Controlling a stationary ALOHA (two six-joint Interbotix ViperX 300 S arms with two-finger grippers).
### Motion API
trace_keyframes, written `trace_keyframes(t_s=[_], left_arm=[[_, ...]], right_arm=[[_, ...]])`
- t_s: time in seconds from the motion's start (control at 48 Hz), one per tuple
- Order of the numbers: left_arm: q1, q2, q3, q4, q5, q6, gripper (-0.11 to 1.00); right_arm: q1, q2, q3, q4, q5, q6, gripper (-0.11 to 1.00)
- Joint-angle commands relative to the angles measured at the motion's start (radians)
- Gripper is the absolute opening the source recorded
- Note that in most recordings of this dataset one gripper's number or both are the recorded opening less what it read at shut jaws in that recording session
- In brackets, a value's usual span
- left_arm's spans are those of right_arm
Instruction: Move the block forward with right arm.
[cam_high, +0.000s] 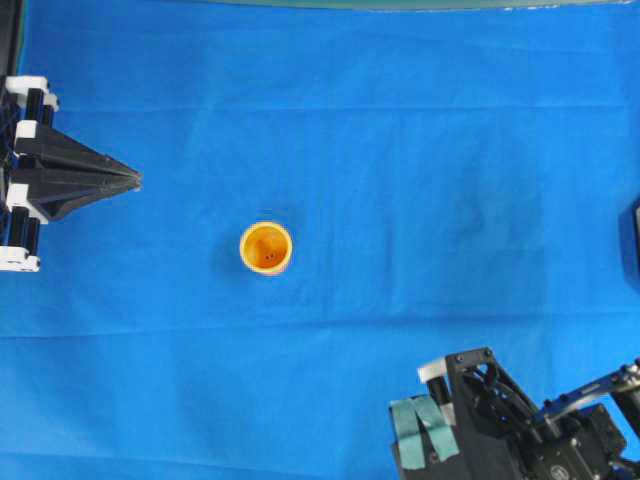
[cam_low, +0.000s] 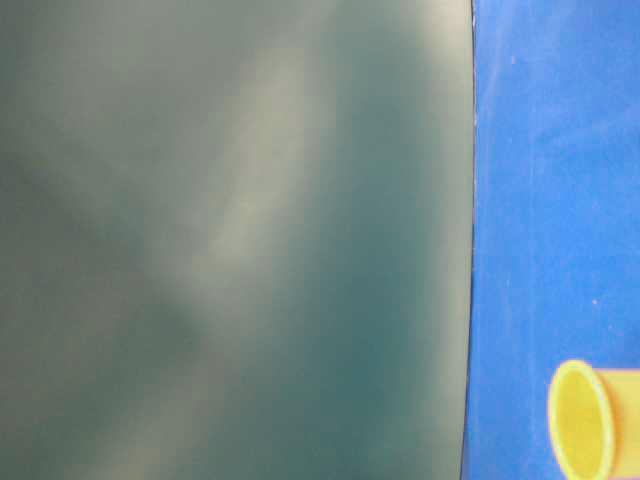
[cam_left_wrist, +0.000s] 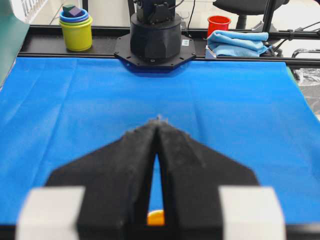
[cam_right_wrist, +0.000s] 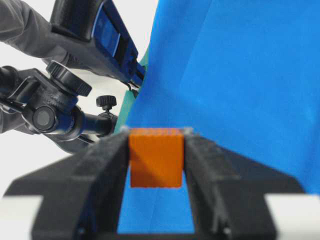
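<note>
Only the right wrist view shows the block (cam_right_wrist: 155, 157): an orange cube clamped between the two black fingers (cam_right_wrist: 102, 175) of the right gripper (cam_right_wrist: 155, 150), one flat face turned squarely to the camera, top edge level, blue cloth (cam_right_wrist: 240, 75) behind and below it. Being a cube, it shows no long axis.

Overhead view: the block is hidden; the right arm (cam_high: 520, 420) sits at the lower right corner of the frame, its teal-taped pads (cam_high: 425, 425) toward the left. The yellow-orange cup (cam_high: 266, 247) stands upright, mouth up, near the middle of the cloth, well apart from both arms. Broad bare cloth lies above the right arm and to its left, up to the top edge.

Left gripper (cam_high: 135, 180), middle left edge of the overhead frame: fingers pressed together to a point, holding nothing; the left wrist view confirms the tips meeting.

Table-level view: a blurred grey-green surface (cam_low: 230, 240) fills most of it; the cup's rim shows at lower right
</note>
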Motion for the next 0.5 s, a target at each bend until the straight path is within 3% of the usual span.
trace_keyframes(t_s=[0.0,0.479], left_arm=[[0.002,0.009,-0.037,0.003,-0.006,-0.002,0.01],[0.002,0.006,-0.037,0.003,0.015,0.0,0.01]], right_arm=[[0.006,-0.012,-0.028,-0.002,-0.005,0.002,0.45],[0.009,-0.011,-0.02,0.006,0.002,0.008,0.45]])
